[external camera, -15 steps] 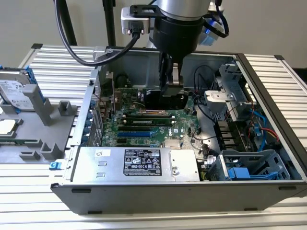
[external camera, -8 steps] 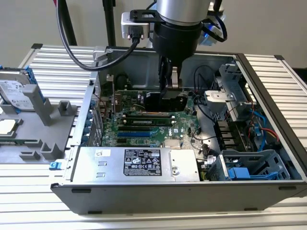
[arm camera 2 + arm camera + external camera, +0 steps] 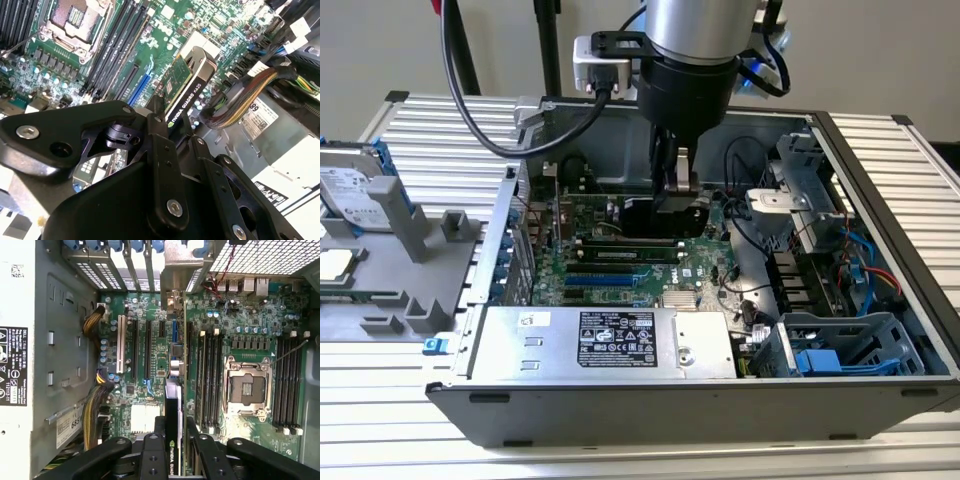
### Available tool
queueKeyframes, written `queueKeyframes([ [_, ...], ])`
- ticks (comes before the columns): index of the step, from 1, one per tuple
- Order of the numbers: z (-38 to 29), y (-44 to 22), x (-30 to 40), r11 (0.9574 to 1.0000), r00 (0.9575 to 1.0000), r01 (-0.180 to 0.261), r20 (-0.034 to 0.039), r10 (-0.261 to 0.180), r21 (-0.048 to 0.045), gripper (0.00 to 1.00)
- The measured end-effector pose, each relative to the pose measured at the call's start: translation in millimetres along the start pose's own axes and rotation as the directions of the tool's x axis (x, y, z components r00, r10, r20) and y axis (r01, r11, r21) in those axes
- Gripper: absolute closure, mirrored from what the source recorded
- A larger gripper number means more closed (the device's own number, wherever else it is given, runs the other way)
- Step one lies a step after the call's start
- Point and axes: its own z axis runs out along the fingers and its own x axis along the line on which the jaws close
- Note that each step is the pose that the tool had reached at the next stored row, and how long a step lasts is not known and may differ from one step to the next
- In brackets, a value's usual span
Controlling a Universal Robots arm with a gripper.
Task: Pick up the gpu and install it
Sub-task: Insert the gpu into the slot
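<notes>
The gripper (image 3: pixel 167 125) was clamped on the gpu (image 3: pixel 182 87), held edge-down just above the motherboard (image 3: pixel 240 340); a light, stiff, fragile card, it seemed best gripped by its shroud faces.

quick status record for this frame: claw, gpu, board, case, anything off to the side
claw: shut on gpu, inside the case
gpu: held on edge above the motherboard, near the expansion slots; seating cannot be told
motherboard: CPU socket empty
case: open, lying on its side
hard drive: outside the case, at the exterior view's left
</notes>
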Motion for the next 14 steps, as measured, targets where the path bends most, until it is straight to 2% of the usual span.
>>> queueKeyframes([
  [14,1.9,-0.1,0.0,1.0000,1.0000,0.000,0.0006,0.000,0.0002,1.00],
])
